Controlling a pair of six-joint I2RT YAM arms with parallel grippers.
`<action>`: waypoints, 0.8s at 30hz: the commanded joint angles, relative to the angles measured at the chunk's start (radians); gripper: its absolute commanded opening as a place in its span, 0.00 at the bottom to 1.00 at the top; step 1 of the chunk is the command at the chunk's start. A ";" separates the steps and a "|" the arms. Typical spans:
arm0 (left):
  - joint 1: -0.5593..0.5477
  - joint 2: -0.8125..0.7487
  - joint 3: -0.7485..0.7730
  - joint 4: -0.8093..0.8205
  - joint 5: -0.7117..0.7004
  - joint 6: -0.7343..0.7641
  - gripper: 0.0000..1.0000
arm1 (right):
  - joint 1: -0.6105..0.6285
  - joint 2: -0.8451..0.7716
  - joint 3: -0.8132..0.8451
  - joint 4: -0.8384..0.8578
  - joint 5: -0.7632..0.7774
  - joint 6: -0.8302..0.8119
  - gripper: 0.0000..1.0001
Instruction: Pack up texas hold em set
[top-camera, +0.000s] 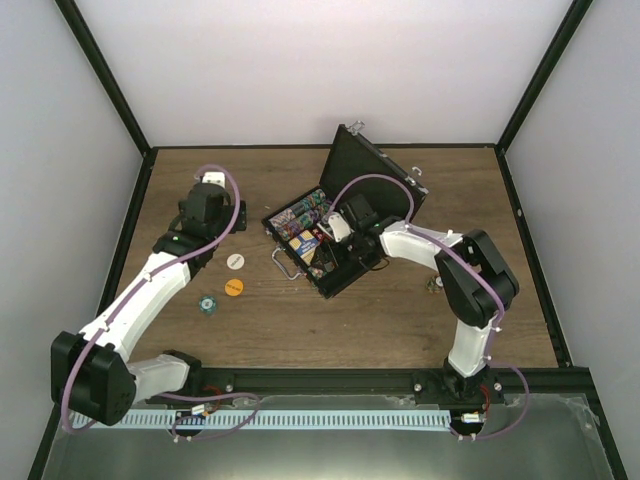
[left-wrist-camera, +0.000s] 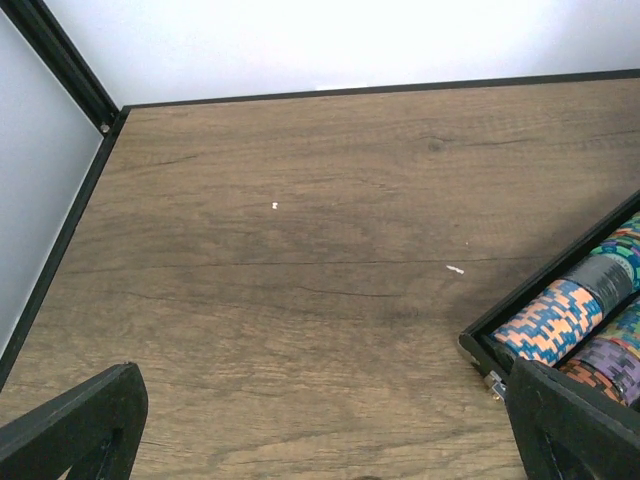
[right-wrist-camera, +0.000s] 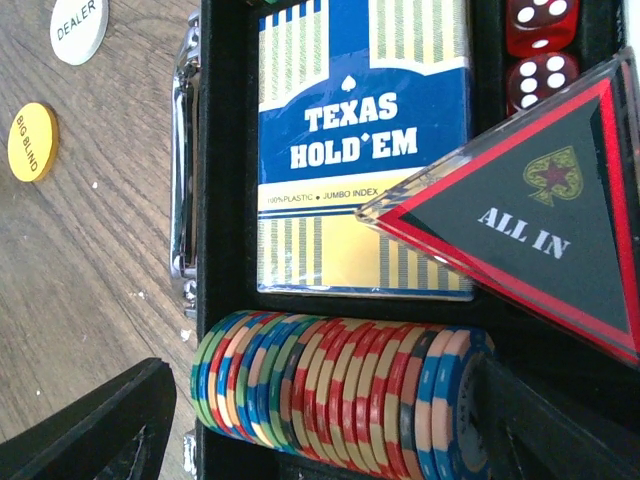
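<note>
Left claw (left-wrist-camera: 320, 372): my fingers are wide apart and hold nothing, over bare desk (left-wrist-camera: 300, 250) beside the case corner.
Right claw (right-wrist-camera: 322, 372): my fingers are part shut, low around the two ends of a chip row (right-wrist-camera: 330, 390).
Case (top-camera: 357, 162): at mid-desk, lid raised.
Inside the case: blue card deck (right-wrist-camera: 365, 150), red dice (right-wrist-camera: 540, 50), ALL IN triangle (right-wrist-camera: 530, 215) overlapping the deck.
Outside on the desk: DEALER button (right-wrist-camera: 78, 28), BIG BLIND button (right-wrist-camera: 32, 140), blue button (top-camera: 206, 303), all left of the case.

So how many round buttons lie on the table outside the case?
3: a white button, an orange button just nearer, a bluish button left of that. The case may hide others.
</note>
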 joint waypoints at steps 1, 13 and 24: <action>0.004 0.008 -0.002 0.010 0.015 0.002 1.00 | 0.025 0.021 0.041 -0.036 0.003 -0.005 0.84; 0.004 0.004 -0.004 -0.005 0.032 -0.020 1.00 | 0.029 -0.078 0.031 -0.025 0.184 0.031 0.94; 0.049 -0.011 0.020 -0.070 0.072 -0.085 1.00 | 0.061 -0.229 0.040 -0.057 0.345 0.103 0.93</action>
